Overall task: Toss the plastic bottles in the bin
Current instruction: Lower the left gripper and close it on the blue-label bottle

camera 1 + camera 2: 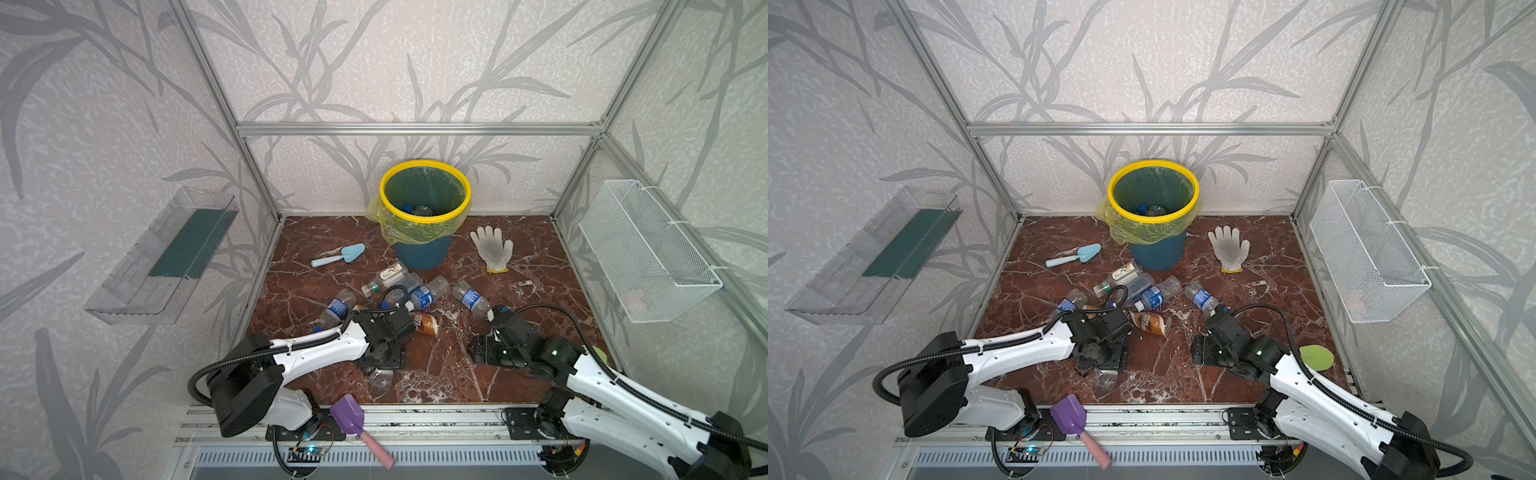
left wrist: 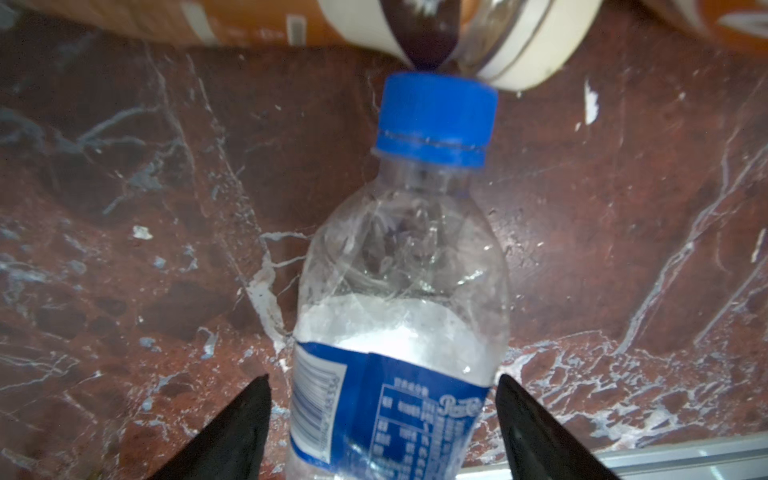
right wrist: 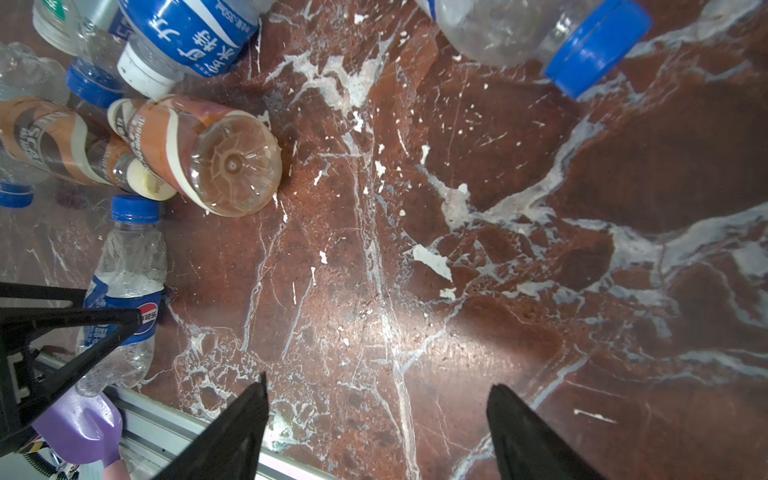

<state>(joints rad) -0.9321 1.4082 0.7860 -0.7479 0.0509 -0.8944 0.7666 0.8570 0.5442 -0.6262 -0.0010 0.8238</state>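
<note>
Your red-brown marble counter [image 1: 440, 365] carries the round teal bin with the yellow rim [image 1: 422, 255] at its 12 o'clock edge, with a few bottles already inside. The loose heap of plastic bottles [image 1: 423, 295] lies mid-counter, at the bin's 6 o'clock. Toward 7 o'clock, one clear bottle with a blue cap and blue label [image 2: 399, 270] lies flat between your left fingers [image 2: 237, 432], which stand apart on either side of its label, not clamped. Your right fingers [image 3: 232, 432] stand apart over bare counter at 5 o'clock.

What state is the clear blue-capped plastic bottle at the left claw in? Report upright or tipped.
Tipped: the clear blue-capped plastic bottle lies sideways on the red marble floor, cap away from the left claw.
</note>
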